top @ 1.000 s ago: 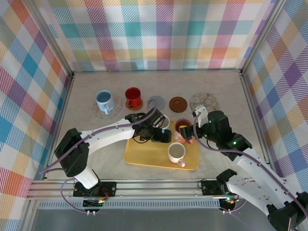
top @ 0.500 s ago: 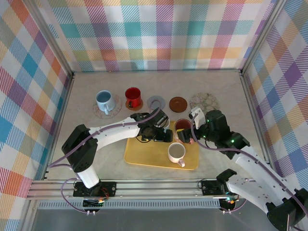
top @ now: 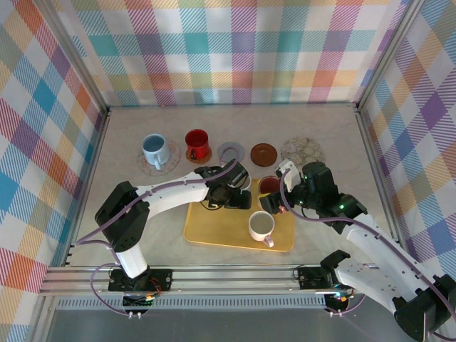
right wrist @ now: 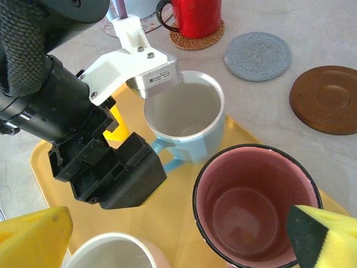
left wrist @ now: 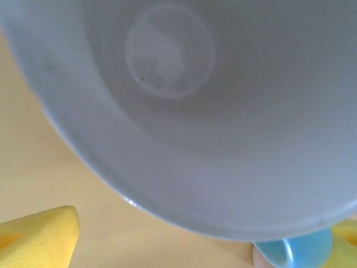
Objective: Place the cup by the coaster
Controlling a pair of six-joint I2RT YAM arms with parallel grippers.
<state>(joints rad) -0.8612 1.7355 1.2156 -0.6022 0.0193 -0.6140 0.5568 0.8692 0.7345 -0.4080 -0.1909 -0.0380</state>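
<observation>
Where viewed from above, find the pale cup (top: pixel 244 178) upright at the far edge of the tray (top: pixel 214 231), just beside the pink cup (top: pixel 269 185) and short of the row of coasters beyond. Take either as the cup to move, being nearest the free grey coaster (top: pixel 231 151) and brown coaster (top: pixel 263 153); cannot tell the intended one. Find the left gripper (top: pixel 239 191) set low over the tray, right at the pale cup's near-left side, probably so placed to straddle wall or handle before a lift. Find the right gripper (top: pixel 273 201) angled down at the pink cup from the near right, likely poised for the same. Turn to the right wrist view for things hidden from above: right fingertips (right wrist: pixel 33 240) spread wide in the bottom corners, pinching nothing, the pink cup just ahead and nearer one tip than the other; also one yellow tip of the left gripper just beside the pale cup's wall, apart from it, and the blue handle (right wrist: pixel 167 163) pointing back at that gripper's black body. Turn to the left wrist view for the closest look: bare inside of the pale cup overhead, yellow fingertips (left wrist: pixel 39 237) far apart in the lower corners, blue handle low beside one of them. Judge the left jaws spread too, flanking the cup but not yet clamped. Expect a tilt if closed on the handle alone; aim for the wall.
</observation>
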